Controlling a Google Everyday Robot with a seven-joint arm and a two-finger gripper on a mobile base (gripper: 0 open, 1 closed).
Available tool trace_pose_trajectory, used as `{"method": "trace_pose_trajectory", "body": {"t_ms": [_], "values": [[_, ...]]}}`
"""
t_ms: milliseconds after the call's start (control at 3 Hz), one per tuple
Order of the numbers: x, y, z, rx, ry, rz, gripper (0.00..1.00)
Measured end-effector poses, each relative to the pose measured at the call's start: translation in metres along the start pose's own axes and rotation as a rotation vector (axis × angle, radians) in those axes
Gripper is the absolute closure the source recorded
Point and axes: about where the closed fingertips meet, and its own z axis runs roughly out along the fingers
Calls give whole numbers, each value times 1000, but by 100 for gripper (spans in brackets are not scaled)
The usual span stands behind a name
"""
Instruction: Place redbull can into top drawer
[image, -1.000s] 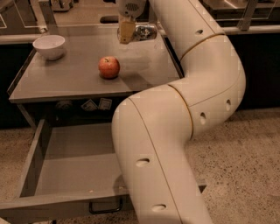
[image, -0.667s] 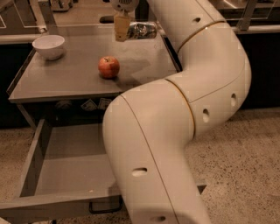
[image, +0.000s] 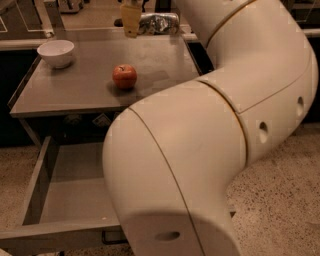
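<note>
1. gripper (image: 132, 24) at top of view, over the far edge of the grey tabletop (image: 85, 82); only its tip shows, the rest is cut off by the frame; cannot tell if it is spread or closed, or if it really has the can
2. redbull can (image: 159, 23) lies horizontal at that far edge, left end touching the gripper; cannot tell if it rests on the surface or hangs clear of it
3. top drawer (image: 75, 195) stands pulled out at lower left, below the tabletop's near edge; the part of the inside that shows is bare; its right part is hidden behind the arm (image: 225, 130)
4. risk: contact looks to be at one end of the can, so the long free end could swing or slip out during the carry; a dropped can would likely roll, and the far edge is right there
5. risk: red apple (image: 124, 76) sits mid-table, roughly on the line from can to drawer; a low carry could knock it off the front edge, maybe into the drawer
6. risk: the can has to clear the tabletop's near edge before going down; dropping too soon strikes that edge or the drawer's left wall
7. risk: the bulky arm covers much of the drawer, so the release spot is poorly seen
8. room: white bowl (image: 56, 52) at far left, well apart from the path; open tabletop between apple and bowl, and right of the apple up to the arm; drawer interior wide and shallow, so a lying can should fit
</note>
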Motion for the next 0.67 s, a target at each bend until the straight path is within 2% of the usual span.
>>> {"method": "trace_pose_trajectory", "body": {"t_ms": [333,667], "values": [[31,-9,-23,56,22,73,100],[92,-23,-84,188,69,201,100]]}}
